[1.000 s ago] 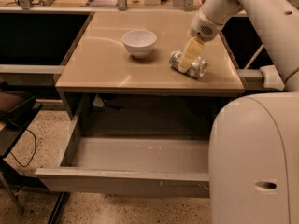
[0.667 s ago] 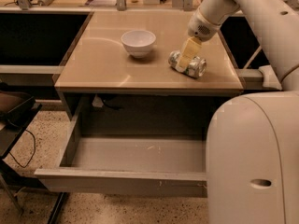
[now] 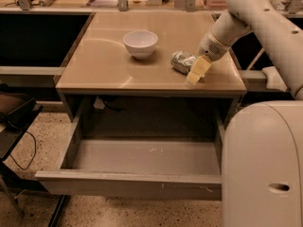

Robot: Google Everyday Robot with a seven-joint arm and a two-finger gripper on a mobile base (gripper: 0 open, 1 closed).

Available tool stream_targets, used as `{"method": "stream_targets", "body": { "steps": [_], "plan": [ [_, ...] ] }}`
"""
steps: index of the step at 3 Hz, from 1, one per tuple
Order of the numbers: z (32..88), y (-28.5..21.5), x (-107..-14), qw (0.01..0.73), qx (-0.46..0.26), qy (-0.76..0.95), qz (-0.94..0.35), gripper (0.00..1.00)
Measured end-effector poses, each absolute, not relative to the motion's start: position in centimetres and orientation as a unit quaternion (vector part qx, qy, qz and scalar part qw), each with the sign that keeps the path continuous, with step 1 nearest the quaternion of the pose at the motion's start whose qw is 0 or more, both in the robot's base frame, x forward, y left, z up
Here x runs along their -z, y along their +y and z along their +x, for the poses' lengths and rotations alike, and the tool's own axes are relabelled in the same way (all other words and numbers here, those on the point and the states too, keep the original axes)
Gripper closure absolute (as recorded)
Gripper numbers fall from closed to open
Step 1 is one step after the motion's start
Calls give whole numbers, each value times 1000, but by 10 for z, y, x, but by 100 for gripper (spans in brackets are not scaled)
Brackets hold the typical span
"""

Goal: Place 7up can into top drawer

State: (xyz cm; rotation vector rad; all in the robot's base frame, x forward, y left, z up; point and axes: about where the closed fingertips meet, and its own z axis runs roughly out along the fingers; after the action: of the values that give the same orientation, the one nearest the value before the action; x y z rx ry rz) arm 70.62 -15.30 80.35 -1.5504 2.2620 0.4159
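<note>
The 7up can (image 3: pixel 181 60), dented and silvery-green, lies on its side on the right part of the tan table top (image 3: pixel 104 65). My gripper (image 3: pixel 197 70) comes down from the upper right and sits at the can's right end, low over the table near its front edge; it hides that end of the can. The top drawer (image 3: pixel 128 186) stands pulled out below the table, with its grey inside (image 3: pixel 147 157) showing and nothing in it.
A white bowl (image 3: pixel 140 42) stands on the table left of the can. My white base (image 3: pixel 262 164) fills the lower right, next to the drawer's right side. A dark chair or cart (image 3: pixel 14 112) with cables stands at the left. Shelves with clutter run along the back.
My gripper has moved down and toward the table's front edge, at the can's right end. More of the can's left part shows now. The drawer and bowl have not moved.
</note>
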Motion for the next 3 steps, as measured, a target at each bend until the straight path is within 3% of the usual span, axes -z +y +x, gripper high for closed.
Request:
{"method": "stream_targets", "body": {
  "steps": [1, 3],
  "plan": [
    [705, -154, -800, 180, -149, 803, -549, 0],
    [705, -154, -800, 180, -149, 803, -549, 42]
  ]
}}
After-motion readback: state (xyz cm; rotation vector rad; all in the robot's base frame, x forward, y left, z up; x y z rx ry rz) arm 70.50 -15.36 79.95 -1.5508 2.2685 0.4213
